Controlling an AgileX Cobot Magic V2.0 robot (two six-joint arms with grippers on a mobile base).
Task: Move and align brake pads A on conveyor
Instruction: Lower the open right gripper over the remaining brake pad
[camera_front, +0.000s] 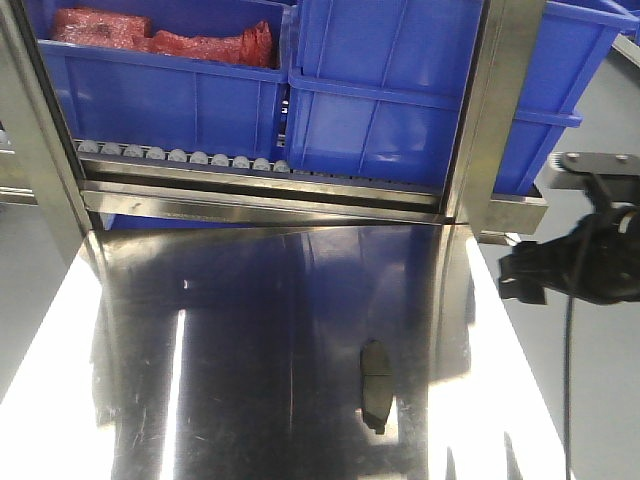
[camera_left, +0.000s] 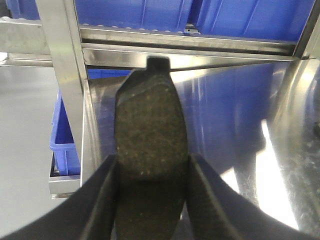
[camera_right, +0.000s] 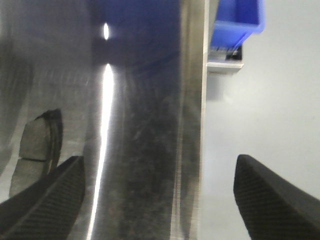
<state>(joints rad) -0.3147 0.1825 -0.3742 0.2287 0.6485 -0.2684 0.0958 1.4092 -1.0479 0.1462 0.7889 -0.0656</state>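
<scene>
- The left gripper (camera_left: 152, 165) is clamped on a brake pad (camera_left: 149, 125), fingers (camera_left: 102, 200) pinching its long edges, its tab end pointing to 12 o'clock.
- The right gripper (camera_right: 160, 170) hangs wide open and empty over the edge of the steel table (camera_right: 150, 100).
- A second pad (camera_front: 376, 385) lies flat on the table, at 5 o'clock from its centre.
- The conveyor is in view.
- Best play, I'd say: keep the pinch square, carry level, set it down lengthwise.
- The pad face is gritty, speckled and matte. The table is mirror-slick, so a nudged pad would likely slide.
</scene>
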